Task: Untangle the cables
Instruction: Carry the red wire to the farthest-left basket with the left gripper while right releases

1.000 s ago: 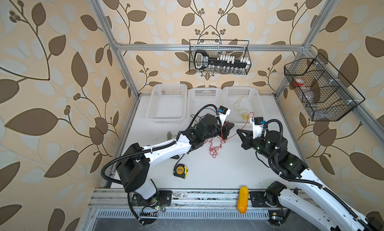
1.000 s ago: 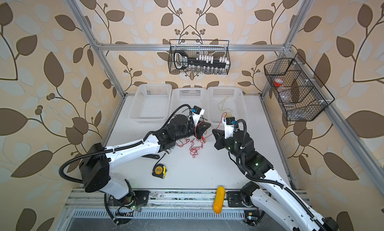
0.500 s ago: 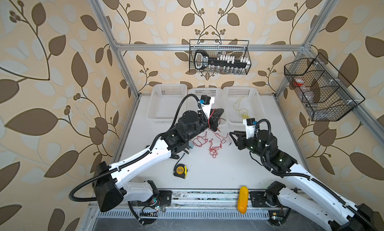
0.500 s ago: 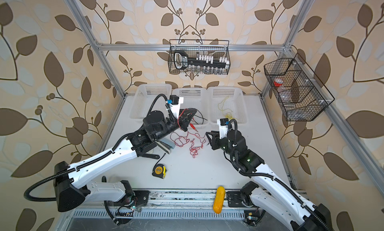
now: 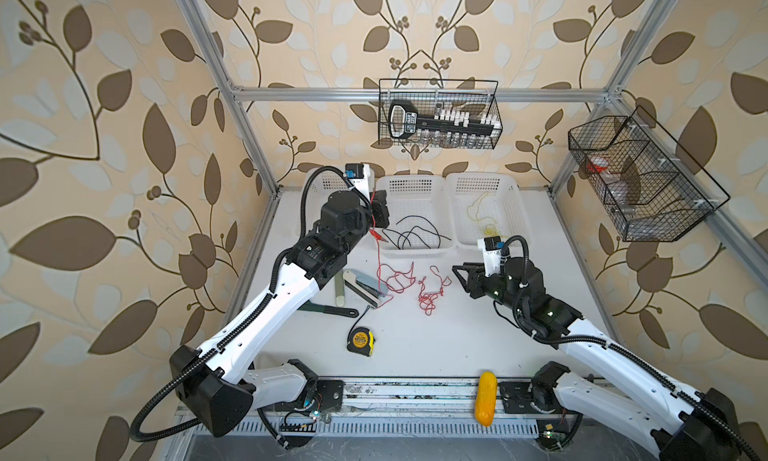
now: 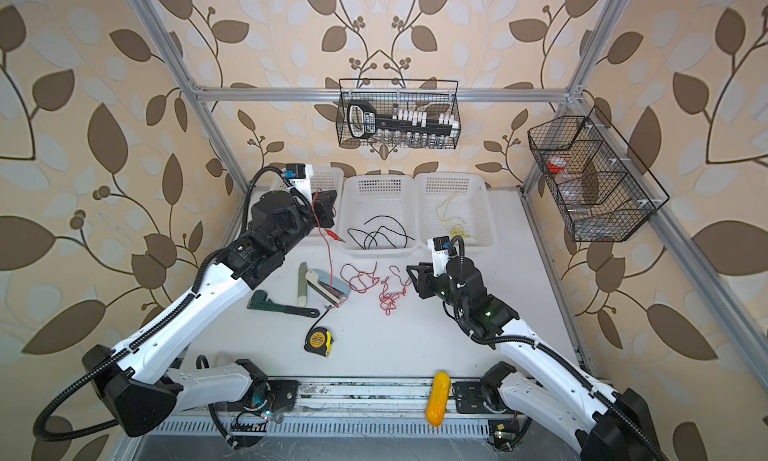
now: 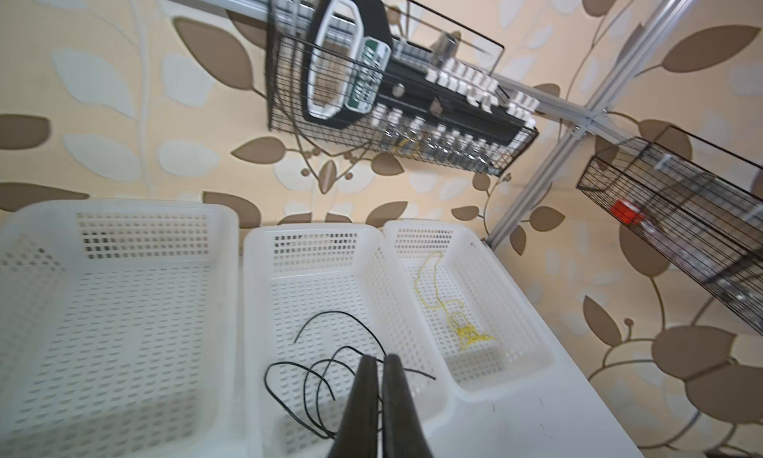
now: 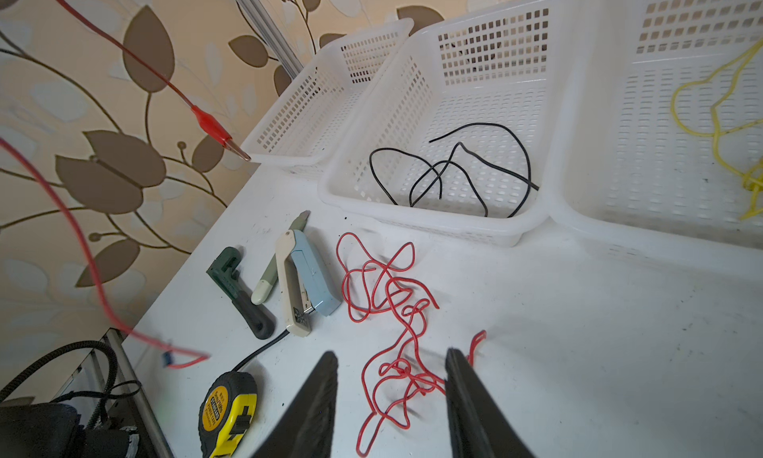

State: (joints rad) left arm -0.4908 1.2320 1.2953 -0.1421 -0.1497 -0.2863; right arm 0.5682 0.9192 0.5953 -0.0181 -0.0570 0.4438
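Note:
My left gripper [image 5: 380, 214] is raised over the white baskets and shut on a red cable with clip ends [image 5: 377, 253]. One clip [image 6: 338, 237] dangles below it, and the wire drops to the table by the stapler. In the left wrist view the fingers [image 7: 367, 394] are pressed together and the held wire is hidden. A tangle of red cable [image 5: 430, 297] [image 8: 392, 295] lies on the table. My right gripper [image 8: 391, 352] [image 5: 459, 272] stands open just above it, one finger on each side of its near loops. A black cable [image 5: 415, 234] lies in the middle basket and a yellow cable [image 5: 484, 226] in the right one.
A stapler [image 5: 365, 286], a pale pen [image 5: 340, 288], a green wrench [image 5: 328, 309] and a yellow tape measure [image 5: 361, 340] lie left of the tangle. Three white baskets [image 5: 415, 253] line the back. A yellow object [image 5: 486, 398] sits on the front rail. Wire baskets hang on the walls.
My left arm has swung up and to the left, drawing the red clip cable out of the pile. My right gripper has opened and shifted slightly left over the tangle.

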